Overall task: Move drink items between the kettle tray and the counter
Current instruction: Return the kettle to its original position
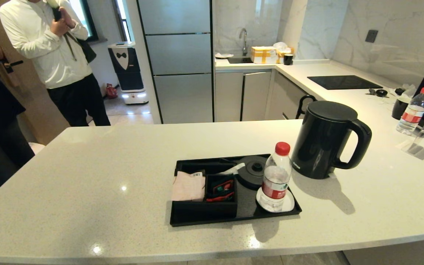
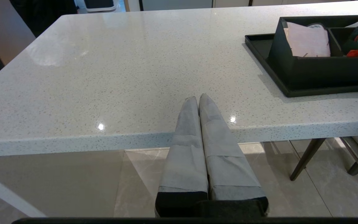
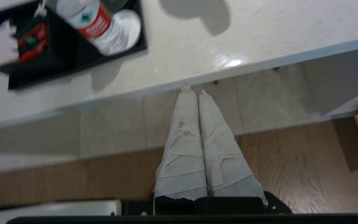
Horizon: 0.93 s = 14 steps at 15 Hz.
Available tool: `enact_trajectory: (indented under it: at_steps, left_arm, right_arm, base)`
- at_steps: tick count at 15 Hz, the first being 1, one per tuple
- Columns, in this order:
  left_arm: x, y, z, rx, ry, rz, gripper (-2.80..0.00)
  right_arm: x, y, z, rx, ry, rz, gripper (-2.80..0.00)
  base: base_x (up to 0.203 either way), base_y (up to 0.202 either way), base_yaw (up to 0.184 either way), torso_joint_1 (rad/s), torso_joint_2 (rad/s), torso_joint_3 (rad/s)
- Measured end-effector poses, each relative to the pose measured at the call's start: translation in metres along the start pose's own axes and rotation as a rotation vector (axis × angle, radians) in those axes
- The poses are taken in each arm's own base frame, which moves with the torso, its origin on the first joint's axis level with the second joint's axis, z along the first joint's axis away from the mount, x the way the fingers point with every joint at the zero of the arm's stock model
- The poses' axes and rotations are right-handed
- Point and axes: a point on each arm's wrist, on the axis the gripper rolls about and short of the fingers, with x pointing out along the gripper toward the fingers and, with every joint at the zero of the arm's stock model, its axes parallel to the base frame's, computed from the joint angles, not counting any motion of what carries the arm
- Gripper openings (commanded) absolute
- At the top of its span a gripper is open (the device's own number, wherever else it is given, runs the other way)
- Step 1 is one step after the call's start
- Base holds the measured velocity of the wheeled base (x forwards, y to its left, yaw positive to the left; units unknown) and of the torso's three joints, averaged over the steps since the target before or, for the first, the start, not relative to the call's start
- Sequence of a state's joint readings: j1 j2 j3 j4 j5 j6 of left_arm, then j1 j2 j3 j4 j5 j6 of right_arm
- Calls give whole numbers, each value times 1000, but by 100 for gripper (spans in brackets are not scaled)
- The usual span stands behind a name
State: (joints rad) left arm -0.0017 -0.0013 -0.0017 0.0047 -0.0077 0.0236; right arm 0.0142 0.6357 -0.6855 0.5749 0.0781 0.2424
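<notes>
The black kettle (image 1: 324, 141) stands on the counter (image 1: 87, 176), just right of the kettle tray (image 1: 234, 217). On the tray the round kettle base (image 1: 252, 171) is bare, and a pale pink sachet (image 1: 188, 186) lies in the left compartment (image 2: 308, 43). A water bottle with a red cap (image 1: 276, 178) stands on the white coaster (image 1: 287, 204). Neither gripper shows in the head view. My left gripper (image 2: 197, 99) is shut and empty at the counter's near edge, left of the tray. My right gripper (image 3: 194, 91) is shut and empty, below the counter's edge.
Red and green packets (image 1: 221, 189) fill the tray's middle compartment. A second water bottle (image 1: 414, 110) and a dark cup (image 1: 399, 106) stand at the far right. Two people (image 1: 57, 55) stand beyond the counter's left end. Chair legs (image 2: 306, 158) show under the counter.
</notes>
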Motion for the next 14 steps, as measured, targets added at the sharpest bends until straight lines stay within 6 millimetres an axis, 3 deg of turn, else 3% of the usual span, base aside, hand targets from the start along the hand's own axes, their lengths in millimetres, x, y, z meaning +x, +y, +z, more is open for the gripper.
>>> enact_trajectory:
  at_steps: [7,11,14]
  left_arm:
    - [0,0,0,-1,0,0,-280]
    - [0,0,0,0,0,0,-280]
    - [0,0,0,-1,1,0,-280]
  right_arm:
    - [47,6,23,-34,203,88,-280]
    - [99,13,43,-89,282,86,-280]
    - [150,27,70,-142,283,-37,-280]
  base:
    - [0,0,0,0,0,0]
    - [0,0,0,0,0,0]
    - [0,0,0,0,0,0]
